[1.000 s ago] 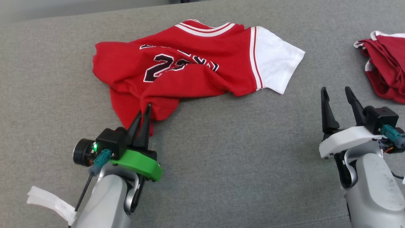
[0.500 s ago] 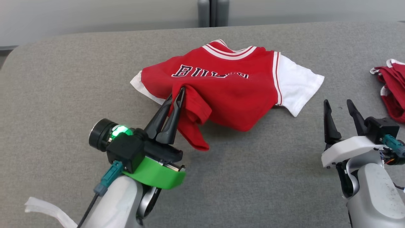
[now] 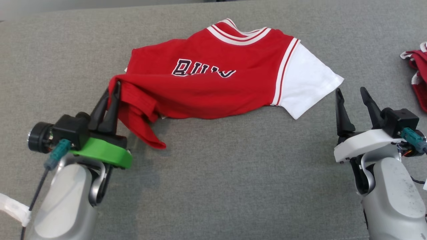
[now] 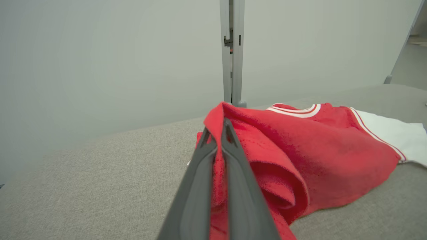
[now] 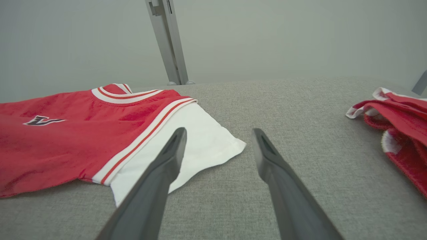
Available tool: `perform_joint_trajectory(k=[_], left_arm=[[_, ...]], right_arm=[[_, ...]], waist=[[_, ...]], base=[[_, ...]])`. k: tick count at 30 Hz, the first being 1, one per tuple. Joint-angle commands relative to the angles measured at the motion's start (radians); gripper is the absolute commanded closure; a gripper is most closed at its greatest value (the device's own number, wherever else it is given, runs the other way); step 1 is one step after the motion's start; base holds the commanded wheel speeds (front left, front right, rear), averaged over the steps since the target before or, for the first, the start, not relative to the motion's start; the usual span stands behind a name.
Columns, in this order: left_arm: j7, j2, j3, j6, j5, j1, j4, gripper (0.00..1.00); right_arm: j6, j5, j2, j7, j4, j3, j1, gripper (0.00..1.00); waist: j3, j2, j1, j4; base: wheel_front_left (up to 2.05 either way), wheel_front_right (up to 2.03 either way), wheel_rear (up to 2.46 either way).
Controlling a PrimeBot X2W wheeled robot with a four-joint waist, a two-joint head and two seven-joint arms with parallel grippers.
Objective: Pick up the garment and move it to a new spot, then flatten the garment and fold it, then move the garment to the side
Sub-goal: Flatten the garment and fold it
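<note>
Grey fabric surface (image 3: 213, 186) bears a red jersey (image 3: 213, 93) (white-sleeved) and another red garment (image 3: 421, 66).

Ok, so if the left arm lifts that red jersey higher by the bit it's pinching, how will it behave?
Probably floppy: the jersey sags and folds below the shut left gripper. Likely light, since a thin pinch holds a raised fold. The white sleeve lying on the grey surface would probably drag behind.

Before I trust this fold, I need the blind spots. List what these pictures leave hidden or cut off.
- Jersey lettering: head view, lower half tucked under a fold.
- Cloth inside the shut left claw: left wrist view, its fingers cover the pinch.
- Second red garment: head view, cut off by the right edge.
</note>
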Motion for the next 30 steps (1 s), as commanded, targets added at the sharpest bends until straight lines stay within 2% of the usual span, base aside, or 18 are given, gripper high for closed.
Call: perform_joint_trajectory(k=[1,9,10,12,13,14,15,16,21,23,27,30], left_arm=[[-0.001,0.012,0.023,-0.002,0.0,-0.044,0.02,1.0],[0.0,0.079,0.036,-0.002,0.018,-0.183,0.214,1.0],[0.0,0.082,0.038,-0.002,0.022,-0.192,0.229,0.86],[0.0,0.09,0.059,-0.002,0.033,-0.212,0.27,0.86],[0.0,0.094,0.069,-0.001,0.04,-0.221,0.282,0.82],[0.0,0.091,0.09,0.01,0.042,-0.232,0.299,0.52],[-0.001,0.088,0.104,0.017,0.048,-0.238,0.308,0.05],[0.0,0.08,0.119,0.024,0.057,-0.244,0.308,0.0],[-0.001,0.046,0.188,0.046,0.1,-0.218,0.263,0.0],[0.0,0.015,0.208,0.048,0.111,-0.193,0.22,0.0],[0.0,-0.035,0.224,0.029,0.134,-0.14,0.137,0.0],[0.0,-0.081,0.198,0.012,0.142,-0.09,0.108,0.0]], right_arm=[[-0.002,0.008,-0.003,-0.002,-0.008,0.005,-0.016,0.0],[-0.002,0.025,-0.003,-0.002,-0.036,0.035,-0.049,0.0],[-0.002,0.026,-0.004,-0.002,-0.039,0.036,-0.051,0.0],[-0.002,0.029,-0.004,-0.002,-0.044,0.04,-0.054,0.0],[-0.002,0.031,-0.003,-0.002,-0.045,0.042,-0.055,0.0],[-0.002,0.033,-0.003,-0.002,-0.046,0.044,-0.057,0.0],[-0.002,0.034,-0.003,-0.002,-0.046,0.046,-0.058,0.0],[-0.002,0.035,-0.004,-0.002,-0.046,0.047,-0.06,0.0],[-0.002,0.043,-0.003,-0.002,-0.044,0.054,-0.062,0.0],[-0.002,0.044,-0.004,-0.002,-0.043,0.055,-0.055,0.0],[-0.002,0.045,-0.004,-0.002,-0.033,0.058,-0.04,0.0],[-0.002,0.05,-0.004,-0.002,-0.026,0.061,-0.029,0.0]], waist=[[0.059,0.0,0.0,-0.038],[0.138,0.0,0.0,-0.074],[0.144,0.0,0.0,-0.076],[0.153,0.0,0.0,-0.077],[0.156,0.0,0.0,-0.078],[0.159,0.0,0.0,-0.079],[0.16,0.0,0.0,-0.08],[0.161,0.0,0.0,-0.079],[0.152,0.0,0.0,-0.069],[0.143,0.0,0.0,-0.063],[0.119,0.0,0.0,-0.053],[0.099,0.0,0.0,-0.048]], base=[[0.0,0.0,0.0],[0.0,0.0,0.0],[0.0,0.0,0.0],[0.0,0.0,0.0],[0.0,0.0,0.0],[0.0,0.0,0.0],[0.0,0.0,0.0],[0.0,0.0,0.0],[0.0,0.0,0.0],[0.0,0.0,0.0],[0.0,0.0,0.0],[0.0,0.0,0.0]])
